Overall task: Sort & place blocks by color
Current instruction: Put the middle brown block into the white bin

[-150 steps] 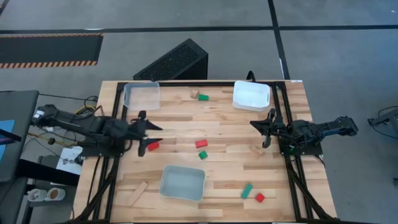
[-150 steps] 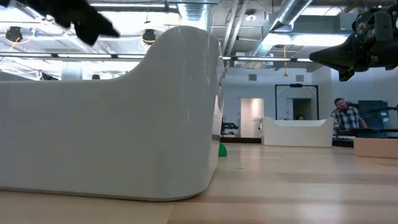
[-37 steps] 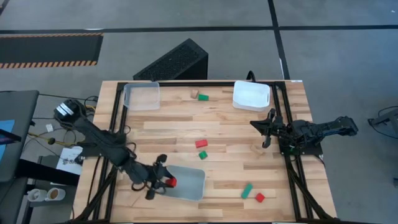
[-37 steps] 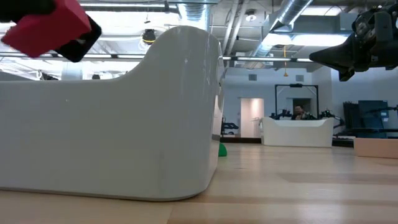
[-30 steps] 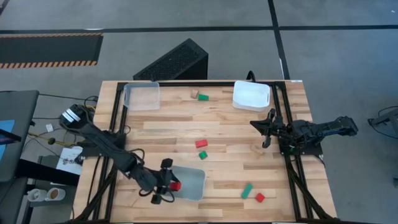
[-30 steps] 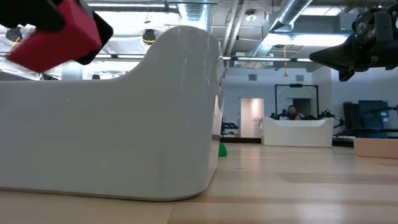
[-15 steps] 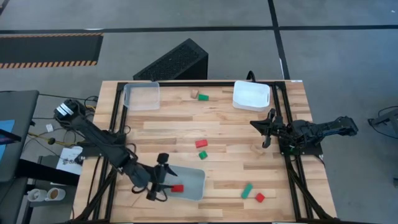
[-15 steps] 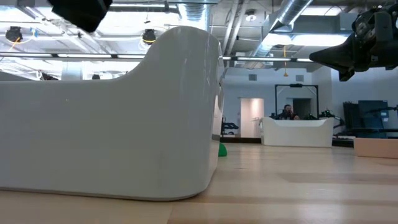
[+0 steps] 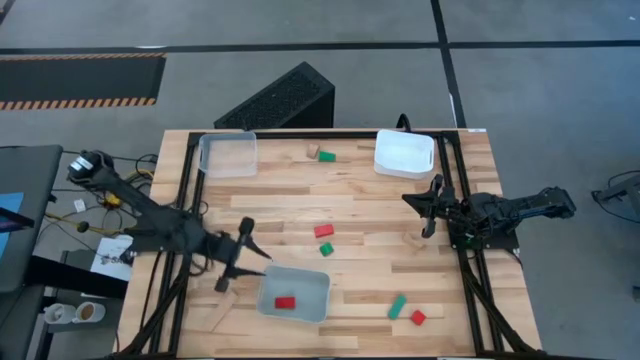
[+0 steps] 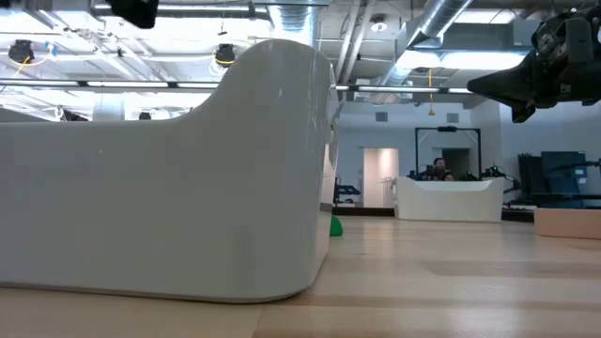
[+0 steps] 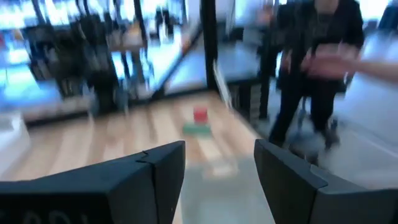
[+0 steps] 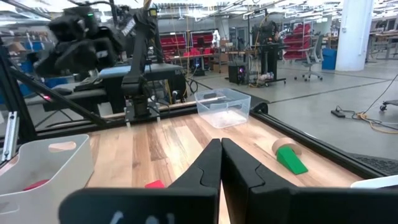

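We found the left gripper (image 9: 250,256) above the table (image 9: 360,190) just beside the near tray's (image 9: 318,283) left corner, its fingers spread apart and holding nothing; the left wrist view showed the same wide gap between its fingers (image 11: 160,171). A red block (image 9: 285,302) lay inside that near tray. The right gripper (image 9: 430,207) hung at the table's right side with its fingers pressed together and nothing between them, as the right wrist view (image 12: 221,163) confirmed. On the bare wood we saw another red block (image 9: 323,230) with a green block (image 9: 326,249) just below it near the middle, a green bar (image 9: 397,305) and a red block (image 9: 418,317) close together toward the near right, a plain wooden bar (image 9: 223,305) left of the near tray, and a green block (image 9: 327,156) beside a plain piece (image 9: 313,151) between the clear tray (image 9: 227,154) and the white tray (image 9: 404,153) at the far edge.
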### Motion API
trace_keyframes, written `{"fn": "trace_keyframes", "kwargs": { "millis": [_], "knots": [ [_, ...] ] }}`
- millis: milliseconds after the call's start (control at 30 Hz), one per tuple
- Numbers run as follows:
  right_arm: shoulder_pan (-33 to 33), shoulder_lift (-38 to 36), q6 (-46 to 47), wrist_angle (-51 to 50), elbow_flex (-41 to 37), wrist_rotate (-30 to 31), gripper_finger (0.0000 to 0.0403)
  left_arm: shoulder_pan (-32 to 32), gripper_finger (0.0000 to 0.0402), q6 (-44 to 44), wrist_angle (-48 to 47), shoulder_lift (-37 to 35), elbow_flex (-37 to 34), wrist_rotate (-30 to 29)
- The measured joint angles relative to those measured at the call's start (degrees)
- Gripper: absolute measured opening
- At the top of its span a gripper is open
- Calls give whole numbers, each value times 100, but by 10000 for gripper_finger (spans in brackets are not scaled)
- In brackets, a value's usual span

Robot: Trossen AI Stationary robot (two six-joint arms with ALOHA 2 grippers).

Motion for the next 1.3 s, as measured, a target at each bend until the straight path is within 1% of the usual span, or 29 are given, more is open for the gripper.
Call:
{"fn": "trace_keyframes", "kwargs": {
  "millis": [67, 133, 267, 400, 500, 600, 767, 833, 933, 1067, 1200, 1300],
  "knots": [
    [0, 0, 0, 1, 0, 0, 27, 346, 180, 53, 409, -242, -207, 348],
    [2, 0, 0, 1, 0, -1, 27, 692, 180, 51, 588, -414, -292, 718],
    [1, -1, 0, 49, 0, 5, 29, 1263, 180, -127, 545, -655, -308, 1291],
    [2, -1, 168, 76, -1, 15, 27, 1584, 180, -253, 518, -766, -310, 1671],
    [-2, -2, 785, 167, 0, 33, 27, 1701, 180, -253, 519, -818, -310, 1697],
    [-58, 0, 1304, 371, 0, 175, 27, 1800, 180, -248, 551, -867, -310, 1682],
    [-228, -1, 1728, 611, 0, 368, 27, 1977, 180, -195, 771, -865, -312, 1669],
    [-341, -3, 1727, 760, 11, 452, 27, 2048, 180, -132, 773, -863, -310, 1667],
    [-468, 2, 1504, 717, 174, 324, 27, 2169, 180, -108, 818, -863, -312, 1621],
    [-522, 196, 890, 671, 596, 317, 36, 2480, 180, -182, 1031, -863, -310, 1567],
    [-520, 675, 514, 243, 1175, 328, 55, 2922, 180, -194, 1148, -865, -311, 1739],
    [-514, 1167, 662, -523, 1600, 319, 72, 3299, 180, -303, 1114, -865, -311, 1952]
  ]
}}
